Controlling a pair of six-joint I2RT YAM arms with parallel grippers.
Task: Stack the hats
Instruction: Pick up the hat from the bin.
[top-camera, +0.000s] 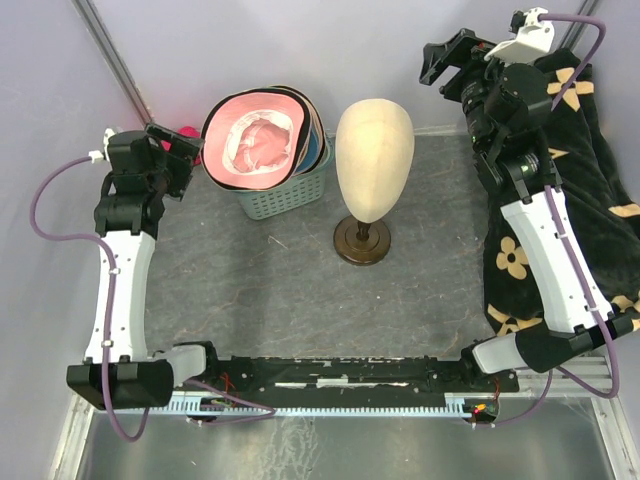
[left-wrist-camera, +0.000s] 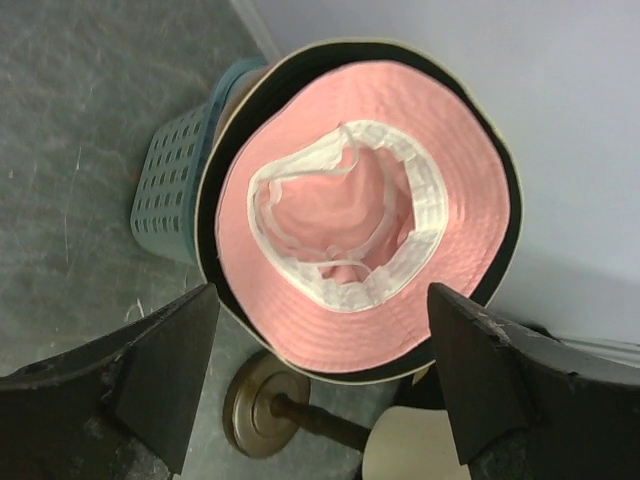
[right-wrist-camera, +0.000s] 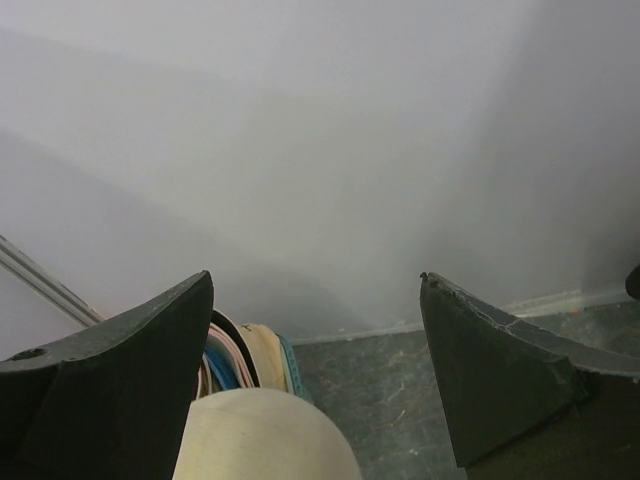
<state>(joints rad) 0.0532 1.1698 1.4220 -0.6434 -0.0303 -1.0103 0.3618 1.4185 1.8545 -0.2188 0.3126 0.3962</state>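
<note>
Reaching over the grey table (top-camera: 300, 290), the 2 arms stand at opposite sides. The right arm rises along the large black cloth with beige flowers (top-camera: 590, 150), which covers the table's right edge and is partly hidden behind the arm. The right gripper (top-camera: 440, 62) is lifted high in the far right corner. Its jaws are spread wide, and in the right wrist view there is mostly bare wall between them, so it holds nothing. The left arm goes up the left side and bends toward the middle. The left gripper (top-camera: 185, 150) is also spread wide and holds nothing. It hangs just beside the basket, and in the left wrist view its 2 fingers (left-wrist-camera: 170, 370) frame the pink hat; from above I see no contact.

A cream head form (top-camera: 373, 160) stands upright on a dark round foot in the centre. Just left of it is a teal basket (top-camera: 285, 200) with the hats inside. The pink hat (top-camera: 260, 140) lies on top, its inside turned up. Of the other hats (right-wrist-camera: 235, 365) only thin brim edges show, black, blue and tan, so I cannot count them. A small magenta cloth (top-camera: 188, 130) is mostly hidden behind the left gripper.
</note>
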